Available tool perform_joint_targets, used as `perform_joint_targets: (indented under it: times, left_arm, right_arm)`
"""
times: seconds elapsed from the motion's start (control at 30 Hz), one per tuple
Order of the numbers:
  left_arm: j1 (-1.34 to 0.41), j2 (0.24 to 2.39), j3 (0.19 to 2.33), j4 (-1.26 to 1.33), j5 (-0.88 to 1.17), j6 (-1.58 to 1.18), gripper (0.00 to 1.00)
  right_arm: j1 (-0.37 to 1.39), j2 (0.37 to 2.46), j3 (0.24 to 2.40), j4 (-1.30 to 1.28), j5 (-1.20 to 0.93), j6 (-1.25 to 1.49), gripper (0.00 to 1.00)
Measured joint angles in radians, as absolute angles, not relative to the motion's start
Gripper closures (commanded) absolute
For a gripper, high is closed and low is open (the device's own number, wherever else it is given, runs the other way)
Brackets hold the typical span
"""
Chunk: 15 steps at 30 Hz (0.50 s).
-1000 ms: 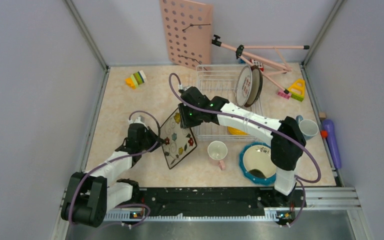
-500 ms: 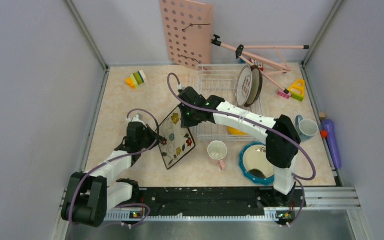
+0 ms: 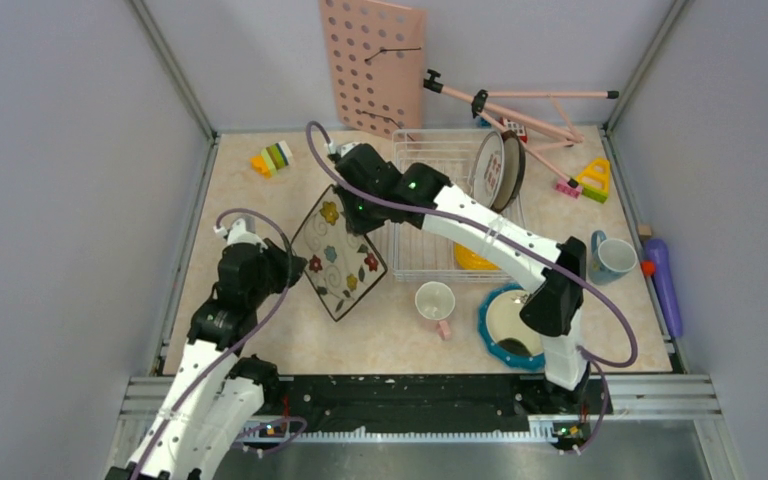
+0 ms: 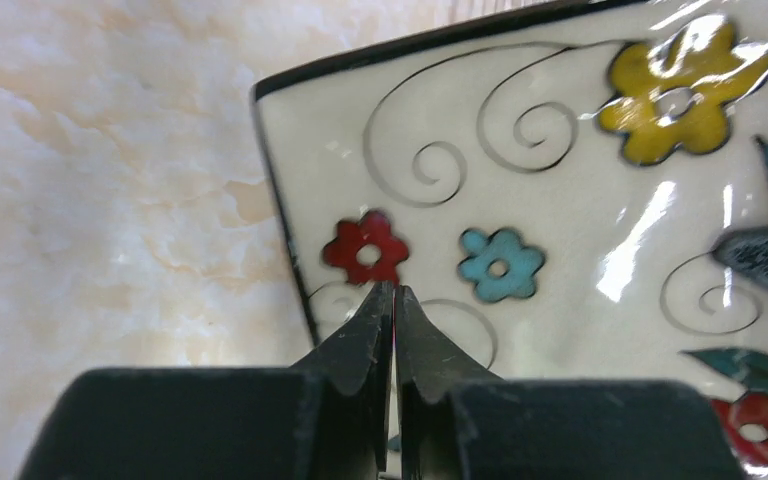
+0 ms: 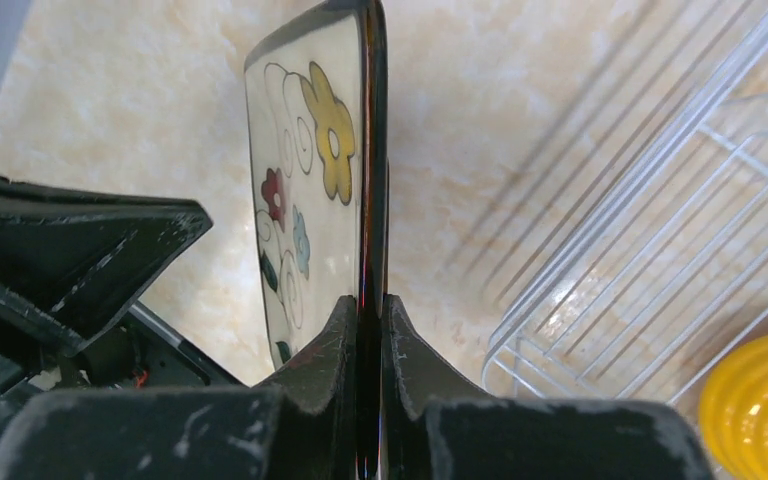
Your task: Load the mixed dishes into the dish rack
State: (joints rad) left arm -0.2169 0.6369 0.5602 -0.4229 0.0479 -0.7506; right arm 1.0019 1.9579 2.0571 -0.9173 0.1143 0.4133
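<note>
Shift: square floral plate (image 3: 340,252) is sitting farther from the counter's (image 3: 240,205) near edge than a second ago.
Right claw (image 5: 370,303): clamping the plate's rim.
Left claw (image 4: 393,292): pressing shut on nothing, tips at the plate's left rim.
Plate: tilting just left of the dish rack (image 3: 430,165).

Ahead of me, pink pegboard (image 3: 375,65) leans against back wall. Pink tripod (image 3: 520,105) lies tipped at table's (image 3: 250,190) far right corner. Striped blocks (image 3: 272,158) near far left corner. Purple toy (image 3: 663,285) along right edge.

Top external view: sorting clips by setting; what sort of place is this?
Probably a robot test cell: grey panels wall in the tabletop, and toy blocks share it with a dish rack.
</note>
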Motion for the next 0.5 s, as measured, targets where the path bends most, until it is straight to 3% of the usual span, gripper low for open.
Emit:
perform_joint_targets:
  times: [0.23,0.5]
  left_arm:
    - [-0.217,0.524,0.674,-0.567,-0.077,-0.734,0.91]
    - [-0.217,0.416,0.708,-0.61,-0.159,-0.727,0.88]
  right_arm:
    - [0.981,1.978,2.304,-1.041,0.196,0.358,1.0]
    - [0.902,1.901,2.322,-1.1,0.31,0.32,1.0]
